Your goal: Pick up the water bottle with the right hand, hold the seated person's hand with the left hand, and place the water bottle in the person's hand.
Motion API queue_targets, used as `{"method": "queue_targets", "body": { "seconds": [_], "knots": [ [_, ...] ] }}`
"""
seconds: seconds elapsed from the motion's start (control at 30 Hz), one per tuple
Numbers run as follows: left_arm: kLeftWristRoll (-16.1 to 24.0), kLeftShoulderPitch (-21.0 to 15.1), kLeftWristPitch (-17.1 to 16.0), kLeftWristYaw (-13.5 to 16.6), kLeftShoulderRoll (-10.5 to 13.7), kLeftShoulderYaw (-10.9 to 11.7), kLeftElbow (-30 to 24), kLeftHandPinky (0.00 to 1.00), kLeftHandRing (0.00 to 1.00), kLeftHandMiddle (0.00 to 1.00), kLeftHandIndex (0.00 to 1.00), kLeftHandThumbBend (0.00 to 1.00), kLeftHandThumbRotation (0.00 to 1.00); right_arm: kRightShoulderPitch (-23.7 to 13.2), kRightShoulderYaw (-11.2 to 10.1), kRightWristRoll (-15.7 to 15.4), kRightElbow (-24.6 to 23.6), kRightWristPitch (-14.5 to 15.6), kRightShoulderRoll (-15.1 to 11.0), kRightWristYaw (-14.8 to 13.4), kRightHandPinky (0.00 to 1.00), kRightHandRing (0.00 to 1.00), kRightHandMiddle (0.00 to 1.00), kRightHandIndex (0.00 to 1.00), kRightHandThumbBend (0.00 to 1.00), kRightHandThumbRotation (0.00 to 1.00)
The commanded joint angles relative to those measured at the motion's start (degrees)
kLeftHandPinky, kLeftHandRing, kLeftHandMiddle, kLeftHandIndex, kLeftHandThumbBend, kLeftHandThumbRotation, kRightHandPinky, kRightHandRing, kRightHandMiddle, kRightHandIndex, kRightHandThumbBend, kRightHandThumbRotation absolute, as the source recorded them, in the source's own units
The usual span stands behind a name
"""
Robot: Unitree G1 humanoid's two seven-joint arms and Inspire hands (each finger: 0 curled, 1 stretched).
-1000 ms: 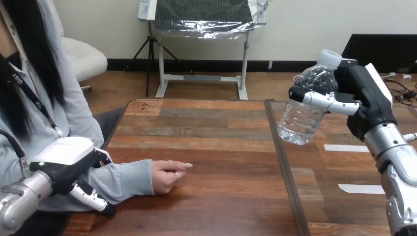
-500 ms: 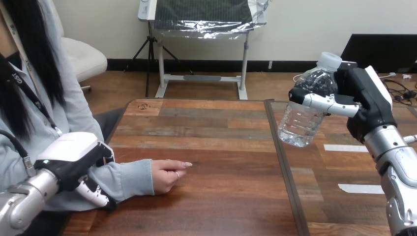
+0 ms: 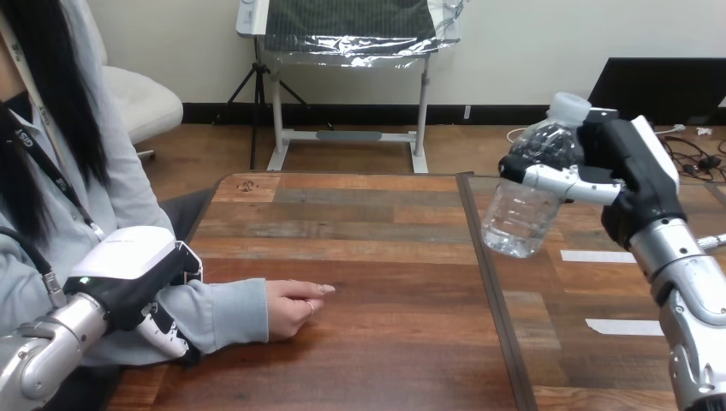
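Note:
A clear plastic water bottle (image 3: 531, 205) with a white cap hangs tilted above the table's right half, cap up and to the right. My right hand (image 3: 635, 171) is shut on its upper part, fingers wrapped round the shoulder. The person's hand (image 3: 295, 306) rests loosely curled on the wooden table (image 3: 368, 231) at left of centre, well apart from the bottle. My left hand (image 3: 128, 278) is at the lower left, lying over the person's forearm sleeve (image 3: 218, 312) near the elbow. Its fingers (image 3: 167, 332) point down in front of the sleeve, closing round it.
A dark seam (image 3: 488, 291) runs front to back between the two tabletops, under the bottle. Two white tape strips (image 3: 592, 255) (image 3: 623, 326) lie on the right tabletop. The person sits at the left edge.
My left hand has risen and moved right, closer onto the person's forearm sleeve. The right hand has stayed nearly still with the bottle. The person's hand has stayed still.

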Motion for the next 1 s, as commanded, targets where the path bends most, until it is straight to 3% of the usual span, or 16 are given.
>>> {"method": "queue_targets", "body": {
  "seconds": [0.0, 0.3, 0.7, 0.97],
  "knots": [
    [-1.79, 0.13, -0.02, -0.94, 0.05, 0.03, -3.10, 0.23, 0.27, 0.33, 0.31, 0.93, 0.00, -7.55, 1.01, -0.15, 1.17, -0.80, 1.20, -0.98, 0.02, 0.05, 0.11, 0.14, 0.50, 0.00],
    [-3.35, 0.51, 0.28, -2.84, 0.36, 0.67, -6.72, 0.22, 0.26, 0.32, 0.30, 0.91, 0.00, -11.30, 2.22, 0.02, 7.39, -3.01, 2.72, 0.15, 0.01, 0.04, 0.09, 0.12, 0.51, 0.00],
    [-5.08, 0.81, 1.64, -5.84, 0.54, 1.92, -12.99, 0.20, 0.25, 0.32, 0.29, 0.90, 0.00, -16.15, 4.53, -3.94, 16.61, -8.76, 4.42, -2.23, 0.02, 0.06, 0.11, 0.14, 0.53, 0.00],
    [-6.77, 0.61, 2.90, -8.79, 0.69, 2.80, -17.41, 0.20, 0.25, 0.31, 0.29, 0.88, 0.00, -19.51, 4.97, -4.65, 22.66, -9.36, 6.06, -2.16, 0.02, 0.06, 0.12, 0.14, 0.54, 0.00]
  ]
}}
